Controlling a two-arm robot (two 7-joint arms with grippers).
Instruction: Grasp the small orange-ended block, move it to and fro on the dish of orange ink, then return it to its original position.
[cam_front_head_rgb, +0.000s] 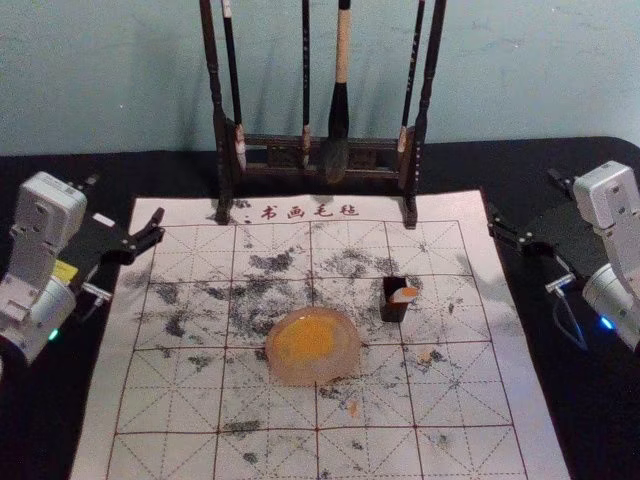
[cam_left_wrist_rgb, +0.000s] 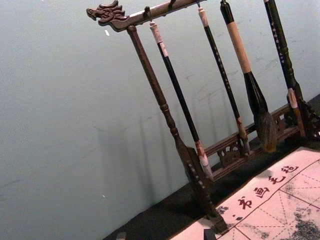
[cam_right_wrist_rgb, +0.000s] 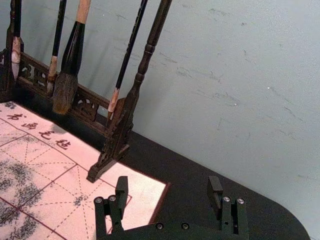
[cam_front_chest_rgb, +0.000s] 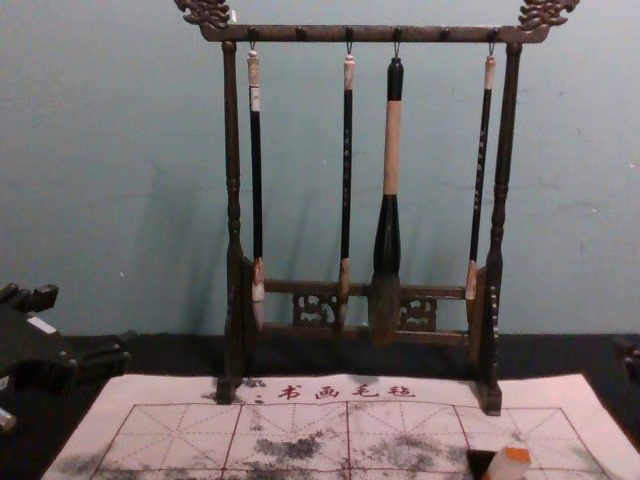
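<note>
Behind everything is a pale blue wall (cam_front_head_rgb: 110, 80), and a black counter (cam_front_head_rgb: 50, 410) holds a white mat (cam_front_head_rgb: 105, 440) with red lines and dark smudges. Near the middle sits a round, see-through dish (cam_front_head_rgb: 283, 372) with bright orange ink (cam_front_head_rgb: 308, 338) in it. At two o'clock from the dish, just beside it, a little black box (cam_front_head_rgb: 394, 312) stands on the mat. It holds the small block (cam_front_head_rgb: 404, 296), which leans with its orange end up. The box hides the block's bottom part, and the chest view cuts off both of them low down. How deep the box goes is hard to tell. At twelve o'clock is a dark wooden rack (cam_front_head_rgb: 220, 130) with four brushes (cam_front_head_rgb: 341, 90) hanging on it; the head view cuts off its top. The left pincer (cam_front_head_rgb: 125, 198) is at ten o'clock from the dish, and the right pincer (cam_front_head_rgb: 523, 194) is at two o'clock, farther out than the box. Both have their fingers spread wide, with nothing between them.
</note>
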